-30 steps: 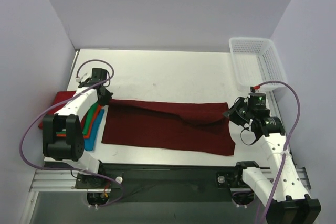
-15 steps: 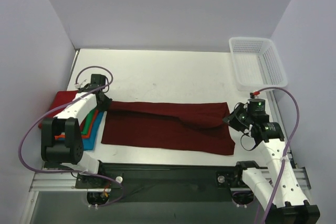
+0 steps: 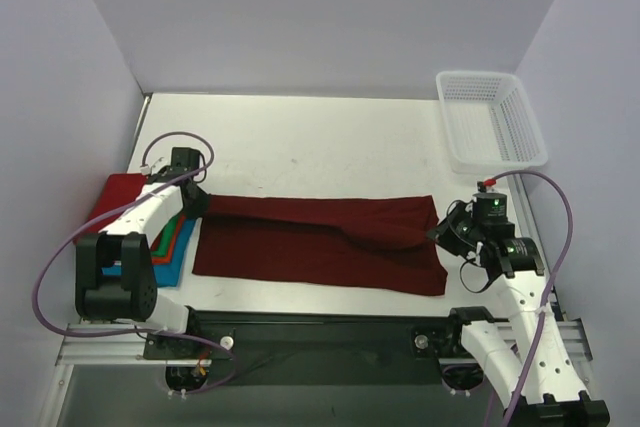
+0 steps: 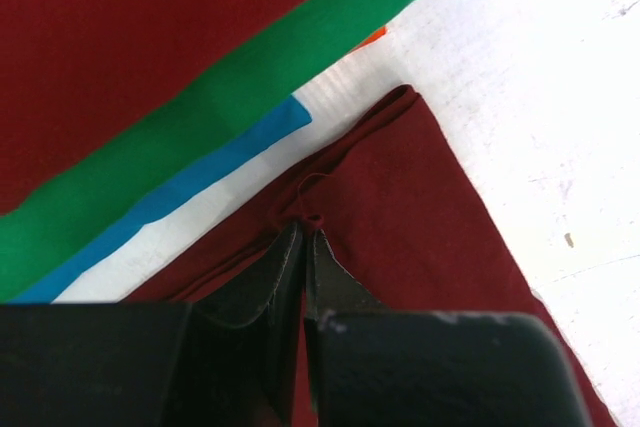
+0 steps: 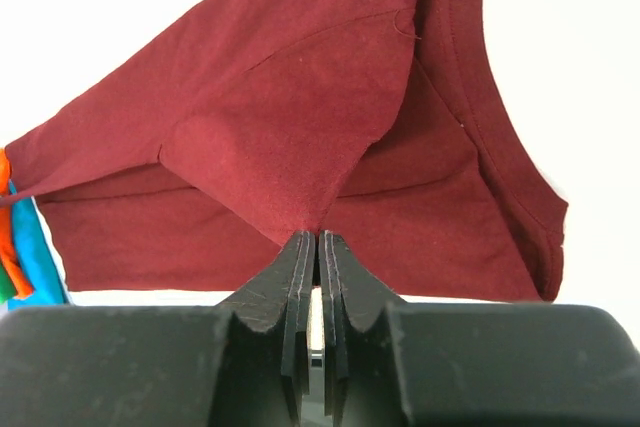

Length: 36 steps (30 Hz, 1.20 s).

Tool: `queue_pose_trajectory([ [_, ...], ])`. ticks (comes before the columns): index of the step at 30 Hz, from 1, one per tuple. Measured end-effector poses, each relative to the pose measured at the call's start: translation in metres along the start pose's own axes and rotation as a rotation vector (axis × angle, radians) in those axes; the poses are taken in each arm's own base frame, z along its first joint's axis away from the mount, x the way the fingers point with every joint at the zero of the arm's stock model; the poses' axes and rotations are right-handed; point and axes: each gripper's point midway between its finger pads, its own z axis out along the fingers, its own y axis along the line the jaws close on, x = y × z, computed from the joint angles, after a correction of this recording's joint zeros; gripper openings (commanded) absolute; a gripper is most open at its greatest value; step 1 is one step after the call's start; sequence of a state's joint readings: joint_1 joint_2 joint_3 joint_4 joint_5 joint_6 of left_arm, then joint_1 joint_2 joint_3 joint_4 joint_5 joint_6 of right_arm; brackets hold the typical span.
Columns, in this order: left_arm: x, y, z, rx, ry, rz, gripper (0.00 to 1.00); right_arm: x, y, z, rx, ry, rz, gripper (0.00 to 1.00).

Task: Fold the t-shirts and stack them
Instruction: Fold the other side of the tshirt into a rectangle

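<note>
The dark maroon t-shirt [image 3: 320, 247] lies lengthwise across the near half of the table [image 3: 320, 137], between our two arms, folded over into a long band. Our left gripper [image 4: 303, 235] has its fingers pressed together on a small tuck of cloth at the shirt's far left corner. In the left wrist view we see the doubled hem bunched right at the tips. Our right gripper [image 5: 317, 239] pinches the shirt's right end the same way, jaws closed on a peak of fabric that rises to the tips, with the cloth fanning out beyond it. Between the two pinch points the far edge runs fairly straight, and a shallow crease dips toward the right end.

Just left of the maroon shirt lies the pile of folded t-shirts [image 3: 120, 190]. We see a red shirt [image 4: 150, 27] on top, then the edges of a green shirt [image 4: 200, 137], an orange shirt [image 4: 372, 37] and a blue shirt [image 4: 180, 197] showing beneath it. A narrow strip of bare table separates the blue edge from the maroon corner. The white mesh basket [image 3: 490, 117] stands at the far right corner, well apart from the cloth.
</note>
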State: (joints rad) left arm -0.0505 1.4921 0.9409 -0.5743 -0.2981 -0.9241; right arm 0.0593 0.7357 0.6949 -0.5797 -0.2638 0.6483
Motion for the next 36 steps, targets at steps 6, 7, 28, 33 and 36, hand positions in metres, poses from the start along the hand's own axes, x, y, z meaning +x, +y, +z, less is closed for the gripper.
queue_pose_trajectory([
  [6,0.008,0.012,-0.002,-0.004,0.003,0.003,0.30,0.003,-0.008,0.001,0.024,-0.004,-0.009,0.14],
  [7,0.009,0.014,-0.003,-0.003,0.002,0.006,0.35,0.005,-0.012,0.003,0.036,0.000,-0.012,0.17],
  [28,0.019,-0.010,-0.028,0.151,-0.029,0.063,0.72,0.072,0.039,0.032,0.092,0.113,-0.597,0.30],
  [33,0.024,-0.014,-0.031,0.167,-0.024,0.086,0.72,0.090,0.072,0.064,0.169,0.106,-0.793,0.36],
  [36,0.027,-0.015,-0.032,0.175,-0.022,0.097,0.72,0.093,0.074,0.087,0.236,0.098,-0.864,0.39],
])
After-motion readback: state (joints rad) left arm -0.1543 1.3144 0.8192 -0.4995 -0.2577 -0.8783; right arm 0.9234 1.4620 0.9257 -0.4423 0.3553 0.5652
